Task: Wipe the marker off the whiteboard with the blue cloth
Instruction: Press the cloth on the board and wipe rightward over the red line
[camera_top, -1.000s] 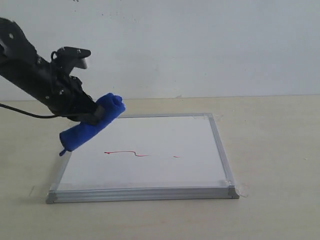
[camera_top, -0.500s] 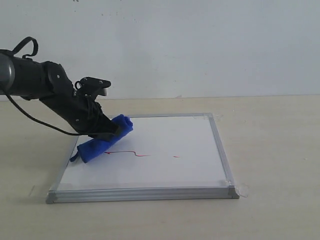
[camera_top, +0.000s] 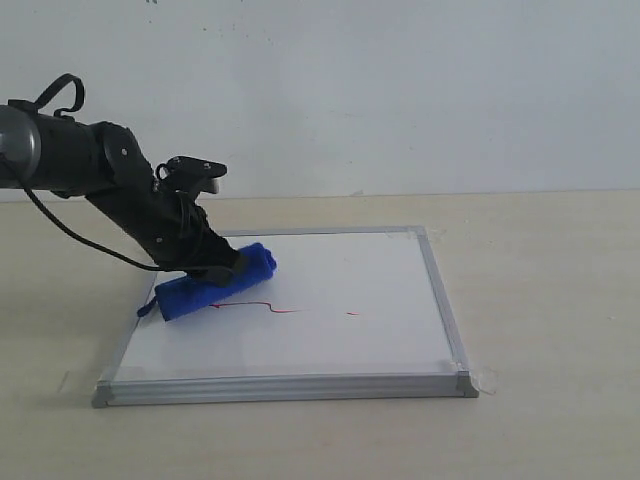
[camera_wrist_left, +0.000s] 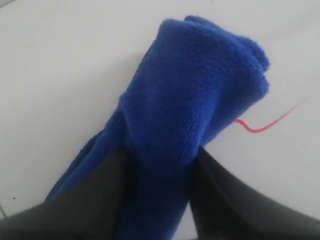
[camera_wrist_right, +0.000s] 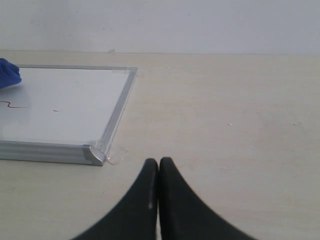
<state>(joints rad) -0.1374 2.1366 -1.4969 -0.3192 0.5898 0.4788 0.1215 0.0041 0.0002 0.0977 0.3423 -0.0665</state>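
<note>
**Exterior view, read from nine o'clock across to three.** My left arm (camera_top: 90, 175) enters from the ten o'clock side. Its left gripper (camera_top: 218, 264) opens around the blue cloth (camera_top: 205, 292). In the left wrist view, black fingers (camera_wrist_left: 100, 200) stand loosely at either flank of the roll. The cloth rests on the whiteboard (camera_top: 340, 265) at the board's nine o'clock side, with its long axis running from eight to two o'clock. Its lower edge meets one end of the marker (camera_top: 275, 308). The red line runs on toward three o'clock, and a separate dash (camera_top: 352, 313) lies just beyond it. My right gripper (camera_wrist_right: 159, 165), jaws pressed together, hangs over the table (camera_wrist_right: 225, 125) near a board corner fixed with clear tape (camera_wrist_right: 114, 156).
</note>
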